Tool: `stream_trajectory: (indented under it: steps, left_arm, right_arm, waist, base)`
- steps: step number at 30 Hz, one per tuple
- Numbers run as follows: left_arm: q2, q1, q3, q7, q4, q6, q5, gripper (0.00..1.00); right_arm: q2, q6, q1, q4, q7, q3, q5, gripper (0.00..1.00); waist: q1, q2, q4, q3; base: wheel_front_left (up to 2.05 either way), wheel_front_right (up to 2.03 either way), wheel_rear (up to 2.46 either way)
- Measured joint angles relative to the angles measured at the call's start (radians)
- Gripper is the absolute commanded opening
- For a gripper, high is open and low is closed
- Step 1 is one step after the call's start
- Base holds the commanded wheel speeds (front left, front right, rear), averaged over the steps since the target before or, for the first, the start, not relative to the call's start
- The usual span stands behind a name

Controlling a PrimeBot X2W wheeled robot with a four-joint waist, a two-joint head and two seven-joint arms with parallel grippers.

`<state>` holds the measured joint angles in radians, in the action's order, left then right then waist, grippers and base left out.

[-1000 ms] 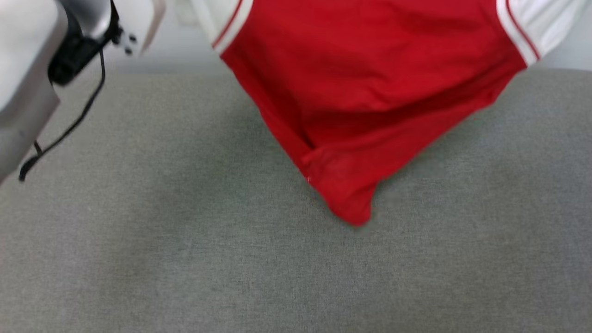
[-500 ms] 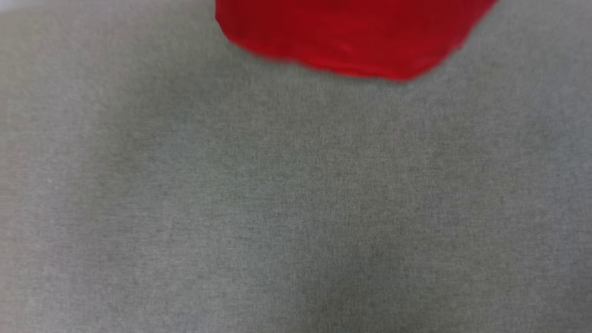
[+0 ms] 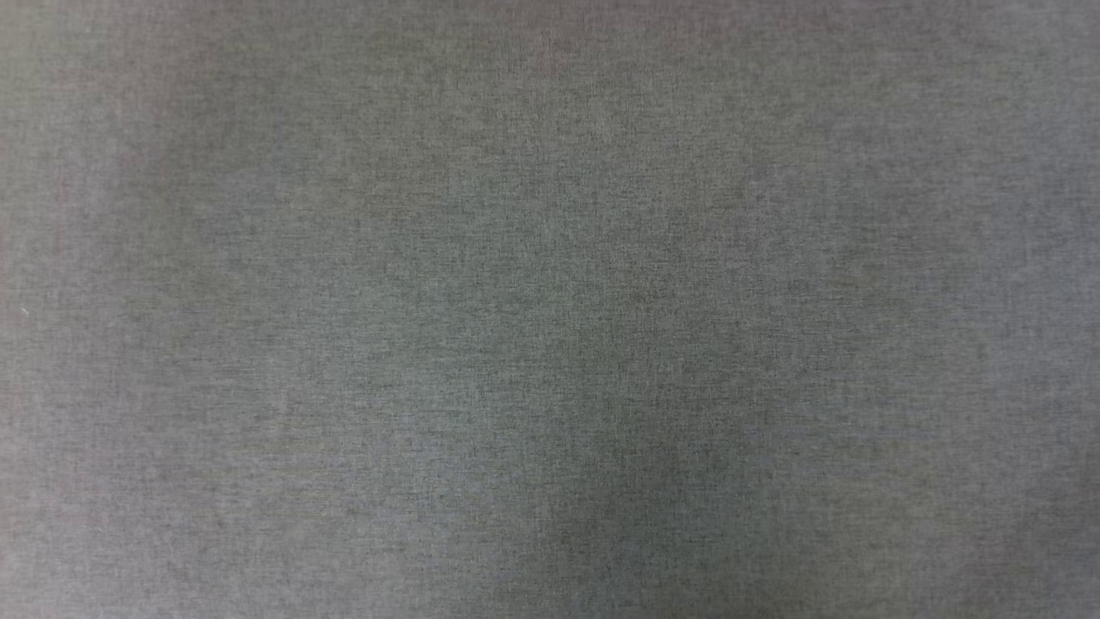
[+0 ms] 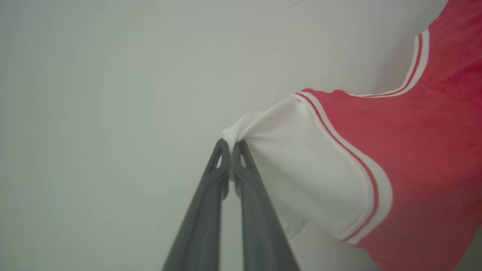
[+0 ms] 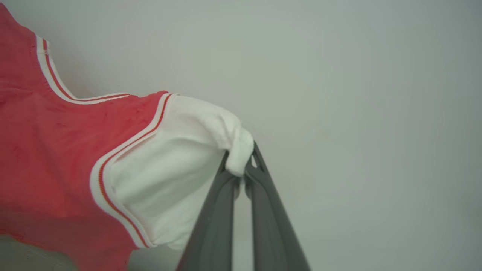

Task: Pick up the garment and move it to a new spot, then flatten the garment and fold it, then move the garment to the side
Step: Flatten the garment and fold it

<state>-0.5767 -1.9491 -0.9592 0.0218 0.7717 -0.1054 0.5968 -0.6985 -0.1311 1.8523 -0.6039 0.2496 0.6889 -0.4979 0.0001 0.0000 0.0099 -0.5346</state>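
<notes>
- Head view: I look down on a grey cloth surface (image 3: 550, 258). It is flat and smooth, with a darker patch of shade near the middle of the bottom edge.
- Left wrist view: the left hand (image 4: 230, 145) has its two dark fingers (image 4: 203, 210) pressed together. They pinch the very tip of a white sleeve (image 4: 301, 169) of the garment (image 4: 421, 158).
- The sleeve is bunched into a point where the fingers bite it. Then it fans out wide to the right. Thin red stripes run where the white meets the red body.
- The red body spreads to the right edge of this view. The striped neck band (image 4: 416, 64) curves up in the top right corner. Behind it all is a plain pale wall (image 4: 113, 94).
- Right wrist view: the right hand (image 5: 243, 160) has its fingers (image 5: 218, 226) squeezed together too. They are clamped on the other white sleeve (image 5: 169, 165). Its end is rolled into a small lump over the fingertips.
- Here the garment (image 5: 49, 158) spreads to the left edge, and its neck band (image 5: 56, 81) sits near the top left corner. The same pale wall (image 5: 357, 94) is behind it.
- The garment hangs stretched from its two sleeves, one in each hand. I cannot tell if its bottom touches anything.
</notes>
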Motion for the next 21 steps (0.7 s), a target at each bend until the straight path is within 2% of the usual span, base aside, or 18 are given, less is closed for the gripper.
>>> stream_trajectory:
  steps: [4,10,17,21]
  left_arm:
    - [0.022,0.013,-0.008,0.028,0.038,-0.009,0.018,0.0]
    - [0.049,0.135,-0.035,0.085,0.077,-0.016,0.055,0.0]
    - [0.039,0.403,-0.049,0.171,0.065,-0.019,0.137,0.0]
    - [0.009,0.583,-0.046,0.202,0.036,-0.009,0.184,0.0]
  right_arm:
    - [0.017,0.0,-0.017,-0.046,-0.04,0.043,-0.031,0.0]
    - [0.028,0.0,-0.149,-0.081,-0.119,0.149,-0.069,0.0]
    - [0.03,0.0,-0.365,-0.07,-0.216,0.239,-0.16,0.0]
    - [0.01,0.0,-0.501,-0.044,-0.255,0.282,-0.205,0.0]
  waist:
    - [0.0,0.0,0.0,-0.016]
    - [0.0,0.0,-0.004,-0.002]
    - [-0.0001,0.0,-0.009,0.061]
    - [-0.0001,0.0,-0.01,0.105]
  base:
    - [0.0,0.0,0.0]
    - [0.0,0.0,0.0]
    - [0.0,0.0,0.0]
    - [0.0,0.0,0.0]
